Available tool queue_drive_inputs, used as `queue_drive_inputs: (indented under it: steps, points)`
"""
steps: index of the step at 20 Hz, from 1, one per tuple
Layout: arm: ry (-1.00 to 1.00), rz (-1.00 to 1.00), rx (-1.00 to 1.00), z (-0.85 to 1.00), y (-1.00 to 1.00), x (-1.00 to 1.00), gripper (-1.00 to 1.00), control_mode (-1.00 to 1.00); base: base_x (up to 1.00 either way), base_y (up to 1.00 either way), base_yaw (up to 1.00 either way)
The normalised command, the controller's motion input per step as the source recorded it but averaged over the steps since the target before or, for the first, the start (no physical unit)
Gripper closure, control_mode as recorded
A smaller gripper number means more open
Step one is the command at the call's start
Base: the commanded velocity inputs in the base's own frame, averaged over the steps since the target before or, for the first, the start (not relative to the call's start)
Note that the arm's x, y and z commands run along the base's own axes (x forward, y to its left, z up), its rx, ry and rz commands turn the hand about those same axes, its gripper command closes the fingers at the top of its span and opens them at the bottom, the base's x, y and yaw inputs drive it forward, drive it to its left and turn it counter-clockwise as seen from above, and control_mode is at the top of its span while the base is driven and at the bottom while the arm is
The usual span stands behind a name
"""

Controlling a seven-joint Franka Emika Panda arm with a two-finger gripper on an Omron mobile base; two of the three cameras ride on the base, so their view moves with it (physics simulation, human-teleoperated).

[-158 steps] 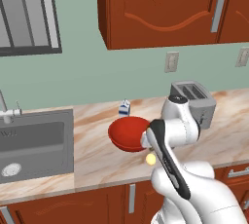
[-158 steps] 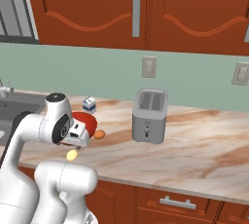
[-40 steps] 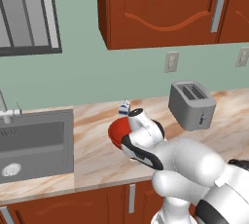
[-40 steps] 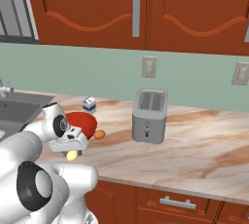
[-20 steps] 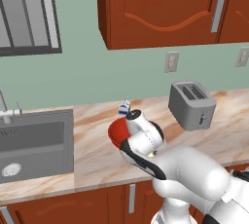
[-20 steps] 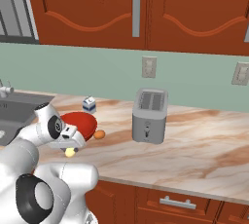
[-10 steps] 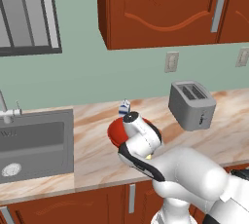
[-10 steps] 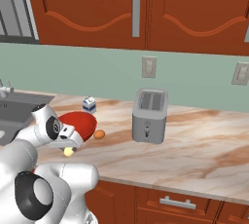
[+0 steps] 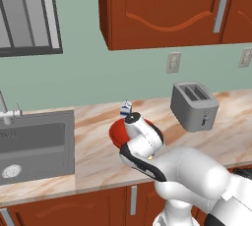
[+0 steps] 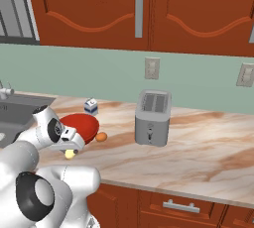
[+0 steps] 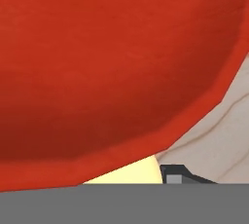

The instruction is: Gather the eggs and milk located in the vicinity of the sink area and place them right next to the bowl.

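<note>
From the right base view I am seeing my hand (image 10: pixel 71 151) hanging low at the near side of the red bowl (image 10: pixel 82 125), with the pale yellow egg (image 10: pixel 70 154) sitting at its tip; the left base view is hiding most of that behind my own arm and is showing just the bowl's left part and a sliver of the egg. The hand view is looking straight into the bowl's wall (image 11: pixel 112 67), with the pale egg (image 11: pixel 127 175) poking up at the bottom edge, pressed against one dark finger tip (image 11: pixel 175 175), and a corner of marbled tabletop (image 11: pixel 219 140) beyond the rim. So I am gripping the pale yellow egg, hand closed on it, just beside the bowl; whether the egg is touching the tabletop I cannot tell. The right base view is also giving me the orange-brown egg (image 10: pixel 101 136), lying on the tabletop close against the bowl's right side, toward the grey toaster (image 10: pixel 153 118). The milk (image 10: pixel 91 106) is standing upright behind the bowl, near the wall; in the left base view its gabled top (image 9: pixel 126 107) is peeking over my arm. The sink (image 9: pixel 34 144) is lying off to the left, well apart from the bowl.
</note>
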Motion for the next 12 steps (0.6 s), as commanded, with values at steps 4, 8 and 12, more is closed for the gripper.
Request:
queue_drive_inputs:
  steps: [4,8,12]
  points:
    - [0.00,0.00,0.00,-0.05,0.00,0.00,1.00,-1.00,0.00,0.00,0.00]
    - [0.00,0.00,0.00,-0.04,0.00,0.00,1.00,-1.00,0.00,0.00,0.00]
    - [0.00,0.00,0.00,-0.04,0.00,0.00,1.00,-1.00,0.00,0.00,0.00]
